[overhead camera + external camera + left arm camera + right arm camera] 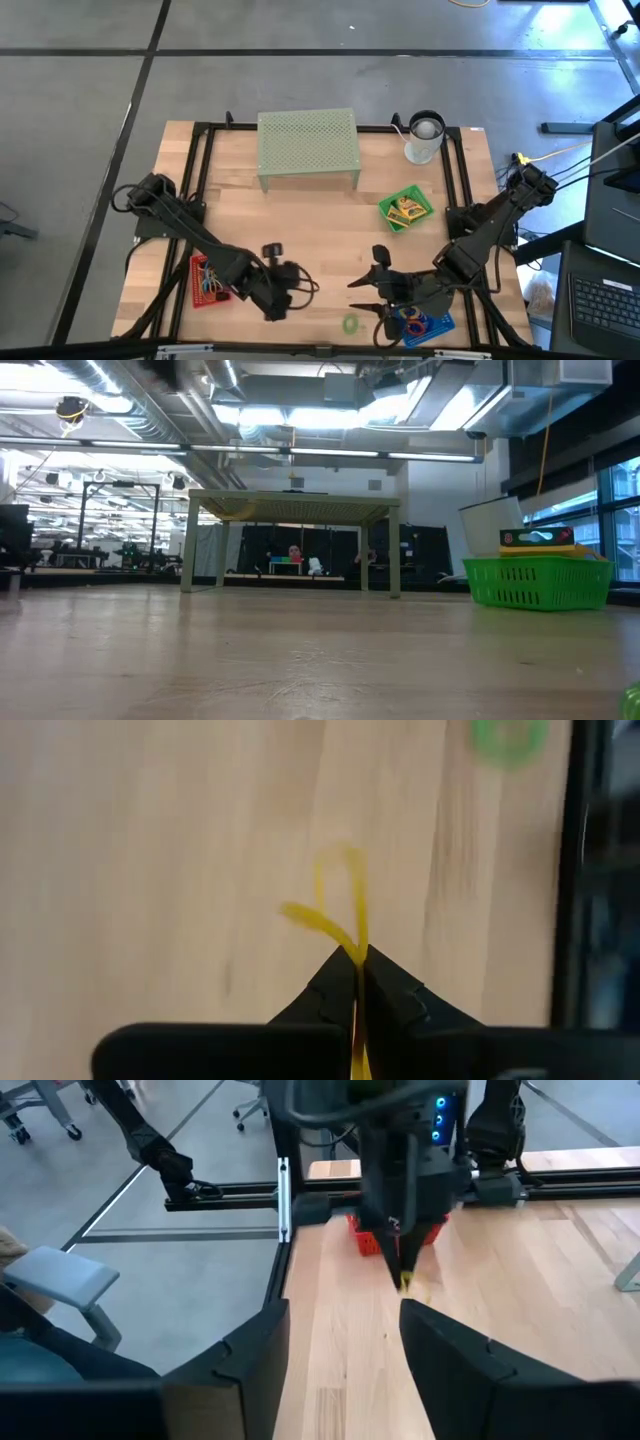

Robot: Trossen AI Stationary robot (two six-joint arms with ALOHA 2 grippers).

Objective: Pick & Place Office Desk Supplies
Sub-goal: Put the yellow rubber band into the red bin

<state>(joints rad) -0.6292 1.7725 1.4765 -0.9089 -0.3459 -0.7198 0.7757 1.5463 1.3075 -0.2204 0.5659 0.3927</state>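
Near the table's front edge, the left gripper has its fingers pressed together on a thin yellow rubber band, whose loop sticks out past the fingertips well above the bare wood. That arm reaches in from the left, past the red tray. A green ring lies flat on the wood between the two grippers, close to the front edge. The right gripper is beside the blue tray, fingers partly open and holding nothing, pointing across at the left one. Open wood stretches beyond them up to the green tray, then the pale green mesh riser and a white cup at the far edge.
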